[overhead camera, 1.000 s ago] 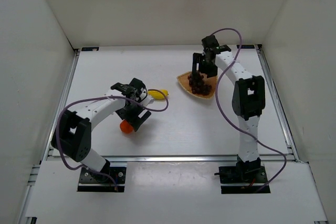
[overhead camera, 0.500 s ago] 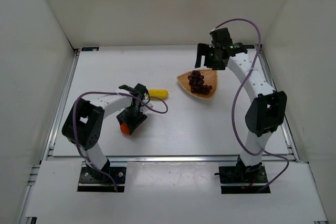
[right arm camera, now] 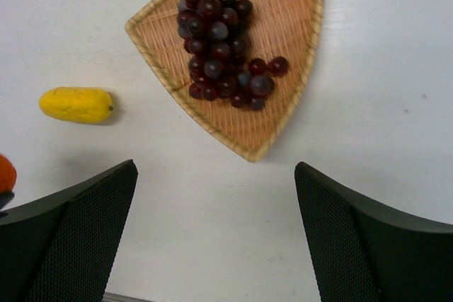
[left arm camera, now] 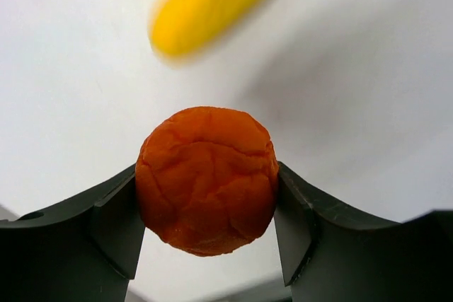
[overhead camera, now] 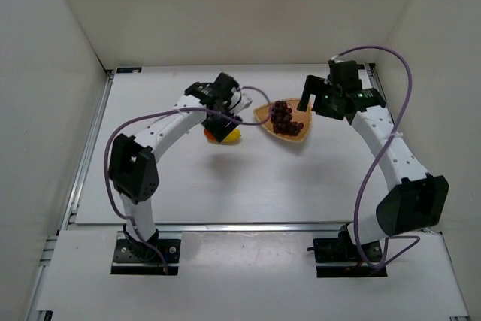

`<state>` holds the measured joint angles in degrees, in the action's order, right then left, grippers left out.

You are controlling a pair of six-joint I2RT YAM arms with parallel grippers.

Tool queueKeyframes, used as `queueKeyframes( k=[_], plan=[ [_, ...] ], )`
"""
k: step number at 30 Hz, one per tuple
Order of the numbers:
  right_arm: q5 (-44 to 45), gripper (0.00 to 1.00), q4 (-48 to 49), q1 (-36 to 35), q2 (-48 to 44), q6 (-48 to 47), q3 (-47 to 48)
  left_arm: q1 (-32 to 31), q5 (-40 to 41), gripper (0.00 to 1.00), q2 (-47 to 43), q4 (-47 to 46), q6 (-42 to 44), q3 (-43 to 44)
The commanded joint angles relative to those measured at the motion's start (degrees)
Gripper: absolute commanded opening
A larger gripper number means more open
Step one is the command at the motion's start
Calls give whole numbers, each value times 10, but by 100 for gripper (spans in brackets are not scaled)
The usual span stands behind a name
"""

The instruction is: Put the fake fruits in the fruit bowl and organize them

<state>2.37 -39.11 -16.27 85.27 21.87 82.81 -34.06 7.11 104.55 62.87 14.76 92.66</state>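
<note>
White table (overhead camera: 301,186), walled on 3 sides. Tan wicker bowl (right arm camera: 297,47), a rounded triangle, holds 1 dark purple grape bunch (right arm camera: 216,33). Yellow lemon (right arm camera: 76,105) lies on table, left of bowl. Left gripper (left arm camera: 207,196) clamps wrinkled orange ball (left arm camera: 207,190) near lemon. Right gripper (right arm camera: 214,167) near bowl, jaws wide, empty.

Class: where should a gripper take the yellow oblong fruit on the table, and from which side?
Probably across its narrow middle, from straight above: the yellow fruit lies flat on its side, bare table along both long flanks, while its rounded ends would likely slip.
</note>
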Motion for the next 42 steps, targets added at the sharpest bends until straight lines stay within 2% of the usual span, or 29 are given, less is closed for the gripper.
queueKeyframes(
  k=[1,2,4,5,9,14,19,23,24,28,32,34,37,38,40,41,42],
  plan=[
    [-13,96,41,31,-56,31,-46,-27,-7,23,63,-40,24,121],
    [-13,96,41,43,-75,31,-57,-35,-12,23,105,-72,24,175],
    [-13,96,41,55,-92,31,-89,-40,-29,23,150,-99,16,229],
    [-8,96,41,66,-106,25,-97,-45,-39,23,199,-107,4,288],
    [-8,96,36,99,-129,6,-122,-50,-64,24,293,-144,-18,398],
    [-22,96,30,128,-144,-20,-135,-61,-76,28,320,-223,-34,415],
    [-33,96,25,139,-139,-27,-129,-66,-90,34,347,-229,-52,415],
    [-44,96,25,139,-133,-32,-124,-66,-101,70,348,-234,-52,420],
    [-44,96,19,139,-133,-32,-124,-66,-101,83,348,-234,-52,420],
    [-50,97,19,139,-128,-38,-119,-66,-95,100,316,-234,-52,388],
    [-79,97,19,139,-121,-59,-119,-66,-66,100,262,-234,-46,348],
    [-92,97,19,120,-116,-85,-105,-66,-50,100,237,-234,-46,335],
    [-87,98,19,36,-88,-168,-84,-51,-9,100,175,-234,-51,312],
    [-87,98,19,-15,-64,-190,-64,-32,6,100,141,-234,-60,300],
    [-87,99,19,-67,-29,-243,-35,-7,12,100,109,-234,-68,284],
    [-74,99,13,-116,17,-255,-16,21,18,100,78,-228,-75,264],
    [-61,99,6,-140,43,-264,32,36,18,100,62,-228,-76,251]
  ],
)
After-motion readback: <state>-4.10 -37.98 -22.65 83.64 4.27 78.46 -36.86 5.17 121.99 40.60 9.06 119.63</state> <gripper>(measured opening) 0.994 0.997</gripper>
